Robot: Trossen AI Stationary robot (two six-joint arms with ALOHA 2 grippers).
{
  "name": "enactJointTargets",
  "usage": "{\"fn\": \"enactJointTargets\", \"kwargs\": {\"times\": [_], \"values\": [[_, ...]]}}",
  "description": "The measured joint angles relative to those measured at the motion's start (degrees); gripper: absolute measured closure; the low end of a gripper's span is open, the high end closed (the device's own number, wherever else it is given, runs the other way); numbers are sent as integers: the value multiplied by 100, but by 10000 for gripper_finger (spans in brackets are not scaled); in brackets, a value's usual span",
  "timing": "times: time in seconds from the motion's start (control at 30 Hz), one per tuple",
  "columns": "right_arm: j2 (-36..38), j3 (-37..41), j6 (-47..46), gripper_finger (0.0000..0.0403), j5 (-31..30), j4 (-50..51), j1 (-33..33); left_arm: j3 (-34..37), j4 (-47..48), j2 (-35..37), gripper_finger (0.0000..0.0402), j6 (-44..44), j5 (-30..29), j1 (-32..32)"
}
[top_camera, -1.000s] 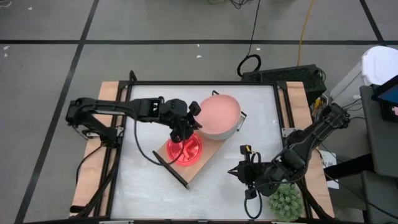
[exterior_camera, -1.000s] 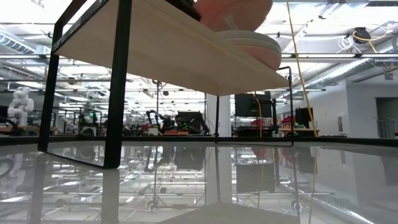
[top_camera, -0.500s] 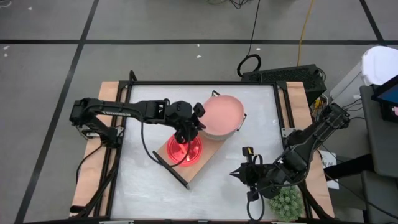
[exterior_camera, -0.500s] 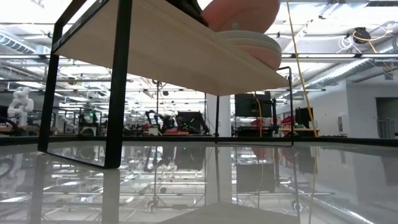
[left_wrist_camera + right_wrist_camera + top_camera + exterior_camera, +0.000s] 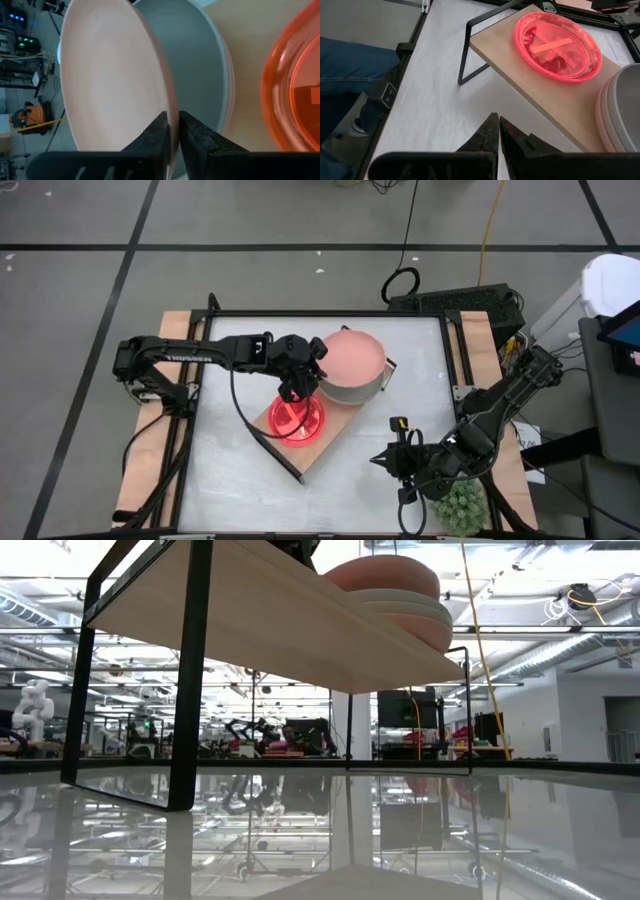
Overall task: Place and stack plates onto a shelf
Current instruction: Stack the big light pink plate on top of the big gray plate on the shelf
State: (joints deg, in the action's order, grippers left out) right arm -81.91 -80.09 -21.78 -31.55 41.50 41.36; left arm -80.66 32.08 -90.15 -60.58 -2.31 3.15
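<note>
1. While the left gripper reaches over the shelf, its two dark fingers sit on both sides of the rim of the dusty pink plate.
2. Seen from the left wrist, the gap between the fingers is very small and the thin plate edge runs through it — they seem to pinch the rim, but it is hard to be sure they press on it.
3. That pink plate is the top one of a pile, and a pale grey plate lies right under it.
4. From down low, the pile rests on the far end of the wooden shelf board, with the top plate tipped up a little.
5. A small see-through neon pink plate lies flat on the shelf just beside the pile, near the left gripper.
6. Black metal legs hold the shelf up above the white table.
7. Near the table's front edge, the right gripper waits — its fingers are closed together and hold nothing.
8. A spiky green plant stands just beside the right arm.
</note>
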Motion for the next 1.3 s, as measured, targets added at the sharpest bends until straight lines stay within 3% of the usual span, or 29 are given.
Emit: {"fn": "enactJointTargets", "kwargs": {"times": [0.53,0.97,1.3], "values": [[0,0,-2,403,0,-2,0,4,-11,-63,347,302,47,10],[0,0,-4,403,2,-2,0,4,94,-63,263,980,89,-6],[0,0,-4,403,2,-2,0,4,39,-63,247,1428,287,-144]]}}
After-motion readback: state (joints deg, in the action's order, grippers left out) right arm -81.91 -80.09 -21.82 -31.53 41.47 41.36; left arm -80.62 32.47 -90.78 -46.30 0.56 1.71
